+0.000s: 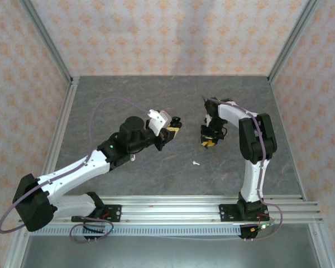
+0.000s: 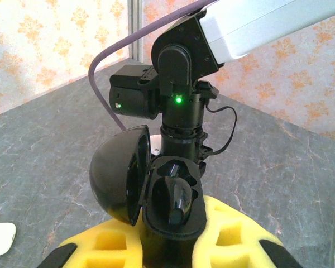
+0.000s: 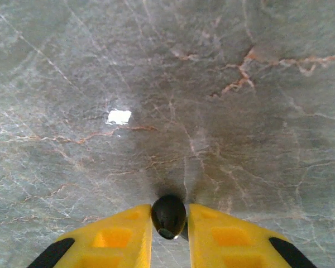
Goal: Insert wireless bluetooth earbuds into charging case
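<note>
The charging case here is black, not white. It stands upright between the yellow fingers of my left gripper, which is shut on it. Its domed lid hangs open to the left, and one glossy black earbud lies in the tray. In the top view the case and left gripper sit mid-table. My right gripper is part open around a second black earbud just above the tabletop. It hangs to the right of the case, a short gap away.
A small white piece lies on the grey marbled table in front of the grippers, and another white bit lies by the left arm. A white rounded object rests left of the case. The right arm's wrist stands just behind the case.
</note>
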`<move>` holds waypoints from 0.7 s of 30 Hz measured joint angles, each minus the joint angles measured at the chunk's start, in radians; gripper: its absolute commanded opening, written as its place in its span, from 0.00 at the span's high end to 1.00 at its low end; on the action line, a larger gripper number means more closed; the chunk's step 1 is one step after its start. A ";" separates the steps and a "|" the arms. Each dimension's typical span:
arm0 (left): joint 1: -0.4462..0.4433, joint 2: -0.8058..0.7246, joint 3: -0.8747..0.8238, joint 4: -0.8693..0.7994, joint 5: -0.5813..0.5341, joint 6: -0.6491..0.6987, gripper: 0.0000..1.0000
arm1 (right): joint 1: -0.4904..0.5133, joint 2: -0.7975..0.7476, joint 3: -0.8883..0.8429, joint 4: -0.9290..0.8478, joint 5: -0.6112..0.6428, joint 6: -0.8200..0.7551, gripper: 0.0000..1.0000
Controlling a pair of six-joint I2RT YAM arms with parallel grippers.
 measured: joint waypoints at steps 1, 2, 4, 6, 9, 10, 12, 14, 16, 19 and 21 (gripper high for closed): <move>0.000 0.000 0.000 0.000 0.000 0.000 1.00 | 0.000 0.000 -0.001 0.001 0.000 0.000 0.78; 0.000 0.000 0.000 0.000 0.000 0.000 1.00 | 0.000 0.000 -0.002 0.002 0.000 0.001 0.78; 0.000 0.000 0.000 0.000 0.000 0.000 1.00 | 0.000 0.000 -0.002 0.003 0.000 0.003 0.80; 0.000 0.000 0.000 0.000 0.000 0.000 1.00 | 0.000 0.000 -0.002 0.003 -0.002 0.003 0.80; 0.000 0.000 0.000 0.000 0.000 0.000 1.00 | 0.000 0.000 -0.002 0.003 -0.003 0.005 0.72; 0.000 0.000 0.000 0.000 0.000 0.000 1.00 | 0.000 0.001 -0.002 0.005 -0.003 0.007 0.70; 0.000 0.000 0.000 0.000 0.000 0.000 1.00 | 0.000 0.002 -0.002 0.007 -0.003 0.009 0.70; 0.000 0.000 0.000 0.000 0.000 0.000 1.00 | 0.000 0.004 -0.002 0.008 -0.003 0.010 0.70; 0.000 0.000 0.000 0.000 0.000 0.000 1.00 | 0.000 0.005 -0.002 0.008 -0.003 0.010 0.71; 0.000 0.000 0.000 0.000 0.000 0.000 1.00 | 0.000 0.005 -0.002 0.008 -0.002 0.010 0.72; 0.000 0.000 0.000 0.000 0.000 0.000 1.00 | 0.000 0.005 -0.002 0.008 -0.002 0.010 0.72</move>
